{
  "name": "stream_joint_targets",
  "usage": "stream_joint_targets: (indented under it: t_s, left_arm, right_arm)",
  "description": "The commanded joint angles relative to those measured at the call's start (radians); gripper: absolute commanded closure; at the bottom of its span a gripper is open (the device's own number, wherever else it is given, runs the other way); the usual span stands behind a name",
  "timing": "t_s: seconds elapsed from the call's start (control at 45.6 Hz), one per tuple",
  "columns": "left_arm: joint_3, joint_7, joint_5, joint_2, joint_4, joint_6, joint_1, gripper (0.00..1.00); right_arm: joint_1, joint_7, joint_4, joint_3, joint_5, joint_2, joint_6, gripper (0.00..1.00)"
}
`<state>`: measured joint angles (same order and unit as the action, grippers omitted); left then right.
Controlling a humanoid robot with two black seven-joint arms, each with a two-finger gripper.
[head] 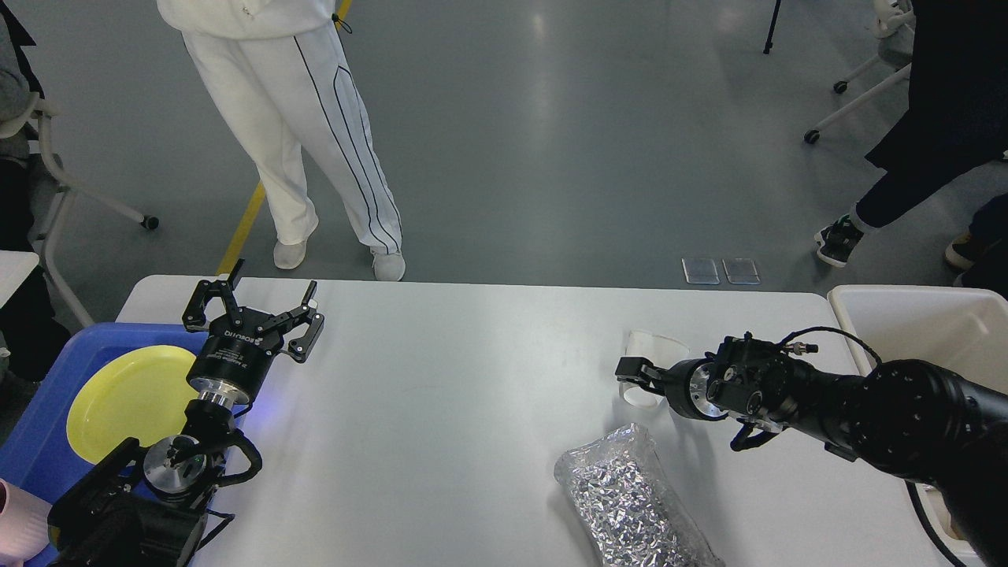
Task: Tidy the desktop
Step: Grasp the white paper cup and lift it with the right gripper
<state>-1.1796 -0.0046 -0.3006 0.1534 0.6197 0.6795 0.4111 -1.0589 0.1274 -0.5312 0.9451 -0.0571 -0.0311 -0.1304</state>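
At the far left a glossy blue plastic tray (pixel 47 449) holds a round, smooth yellow plate (pixel 126 398). Just beside it the left pincer (pixel 253 311) stands with its black fingers spread wide, holding nothing, over the left end of the bench (pixel 441 394), whose smooth white top with rounded corners fills the middle of the view. Right of centre a crinkled silver foil bag (pixel 630 500) lies flat near the front edge. Behind it a clear plastic cup (pixel 650 362) lies tipped; the right pincer (pixel 630 370) reaches it, apparently closed on the rim, though too dark to tell. A cream plastic bin (pixel 929 323) sits far right.
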Motion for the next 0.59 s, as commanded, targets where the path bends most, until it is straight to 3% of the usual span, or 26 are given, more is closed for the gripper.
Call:
stream_joint_targets:
  t_s: [0.0, 0.088, 0.197, 0.438, 0.57]
  left_arm:
    - [0.000, 0.000, 0.000, 0.000, 0.000, 0.000, 0.000, 0.04]
    - [0.000, 0.000, 0.000, 0.000, 0.000, 0.000, 0.000, 0.04]
    - [0.000, 0.000, 0.000, 0.000, 0.000, 0.000, 0.000, 0.04]
    - [0.000, 0.000, 0.000, 0.002, 0.000, 0.000, 0.000, 0.04]
    - [0.000, 0.000, 0.000, 0.002, 0.000, 0.000, 0.000, 0.04]
  right_arm:
    - [-0.007, 0.026, -0.010, 0.003, 0.002, -0.001, 0.035, 0.67]
    - [-0.007, 0.027, -0.015, 0.004, 0.003, 0.000, 0.058, 0.89]
    - [-0.010, 0.027, -0.015, 0.004, 0.003, -0.001, 0.060, 1.00]
    - [-0.023, 0.026, -0.026, 0.006, 0.003, -0.016, 0.087, 1.00]
    - [-0.070, 0.027, -0.053, 0.009, 0.011, -0.099, 0.077, 1.00]
